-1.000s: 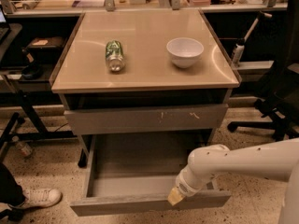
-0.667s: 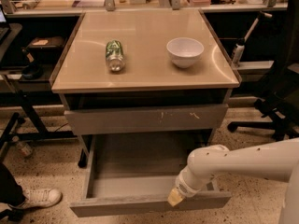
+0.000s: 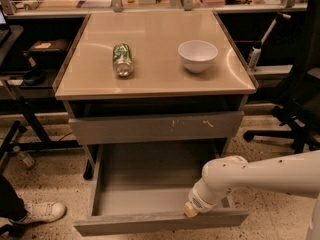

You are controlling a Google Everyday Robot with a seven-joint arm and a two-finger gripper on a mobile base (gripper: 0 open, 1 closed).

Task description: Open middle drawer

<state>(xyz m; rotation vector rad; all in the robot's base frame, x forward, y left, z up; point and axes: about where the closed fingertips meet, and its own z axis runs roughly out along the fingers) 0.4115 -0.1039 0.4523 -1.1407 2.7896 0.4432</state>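
The middle drawer is pulled far out at the bottom of the cabinet. Its shallow grey box interior shows, and its plain grey front faces the camera. Above it sits a taller grey front with pale scratch marks, pushed in. My white arm comes in from the right, and the gripper is down at the drawer's front right, against the inner side of the front panel. The gripper's tip shows at the lower end of the wrist.
A green can lies on its side and a white bowl stands on the beige cabinet top. An office chair base is at the right. A person's shoe and table legs are at the left.
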